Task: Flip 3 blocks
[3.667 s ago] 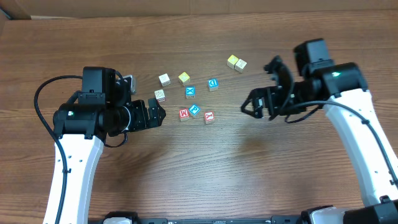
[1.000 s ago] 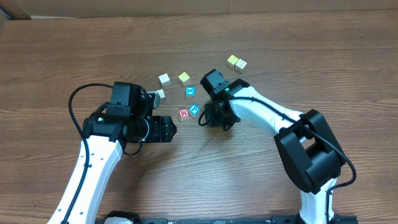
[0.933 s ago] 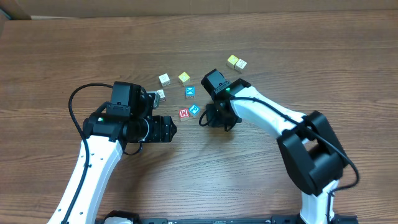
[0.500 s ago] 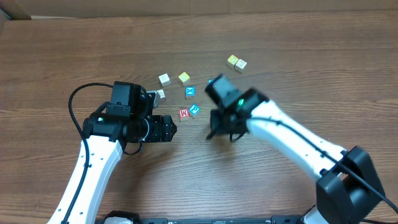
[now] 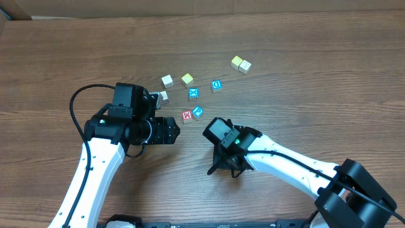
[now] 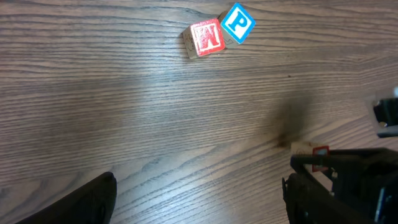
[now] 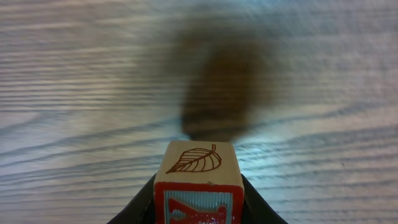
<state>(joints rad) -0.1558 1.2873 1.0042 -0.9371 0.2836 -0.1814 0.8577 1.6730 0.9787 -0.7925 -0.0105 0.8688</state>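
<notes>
Two touching cubes, the red-printed block (image 6: 206,38) and blue P block (image 6: 237,22), sit on the counter (image 5: 304,76) while the right gripper (image 5: 224,168), at their five o'clock, clamps the leaf-faced block (image 7: 199,167) and the left gripper (image 5: 171,132) stands apart.

overhead looks straight down; wrist views sit close above the table (image 5: 63,50).

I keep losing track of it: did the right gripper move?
Yes. The right gripper moved toward the bottom of the overhead view, away from the blue P block, gripping a red-faced block.
</notes>
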